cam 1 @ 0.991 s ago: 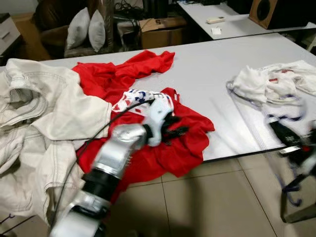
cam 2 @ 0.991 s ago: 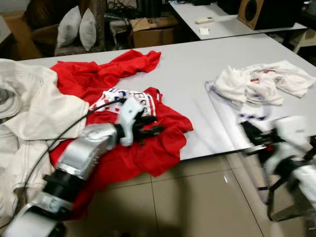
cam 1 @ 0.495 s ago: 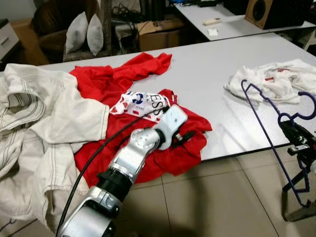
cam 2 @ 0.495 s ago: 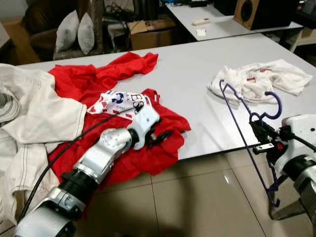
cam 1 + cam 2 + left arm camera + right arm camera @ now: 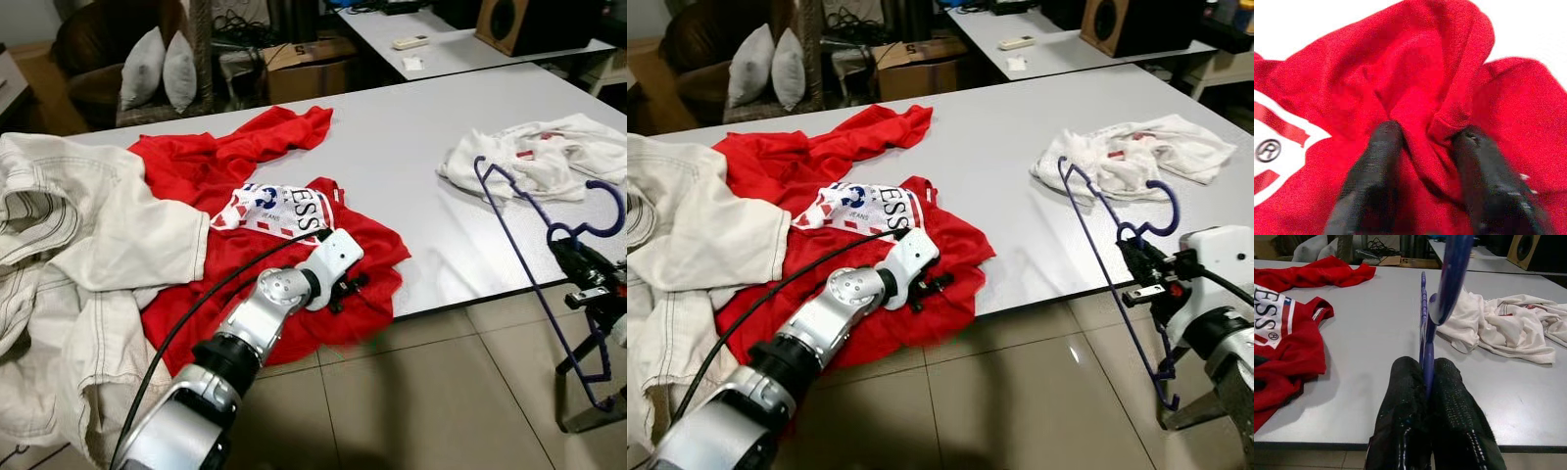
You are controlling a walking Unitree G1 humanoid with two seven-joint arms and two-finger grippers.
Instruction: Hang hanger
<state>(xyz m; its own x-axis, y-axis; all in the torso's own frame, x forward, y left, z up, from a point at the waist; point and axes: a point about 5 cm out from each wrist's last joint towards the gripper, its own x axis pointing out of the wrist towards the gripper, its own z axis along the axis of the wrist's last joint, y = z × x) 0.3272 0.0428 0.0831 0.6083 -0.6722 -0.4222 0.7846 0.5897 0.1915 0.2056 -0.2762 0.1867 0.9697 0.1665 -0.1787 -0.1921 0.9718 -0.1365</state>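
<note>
A purple wire hanger stands upright at the table's front edge, toward the right, its hook at the top. My right gripper is shut on it just below the hook; in the right wrist view the fingers pinch the wire. On the table's front edge lies a red shirt with a white printed panel. My left gripper rests open on it. A raised fold of red cloth lies between its fingertips.
The grey table also holds a cream jacket at the left and a crumpled white garment at the right. Tiled floor lies in front. Behind are pillows, a cardboard box and another table with a speaker.
The right arm, blurred a second ago, now holds the hanger still and upright. My left gripper has dropped lower onto the red shirt, nearer the table's front edge.
</note>
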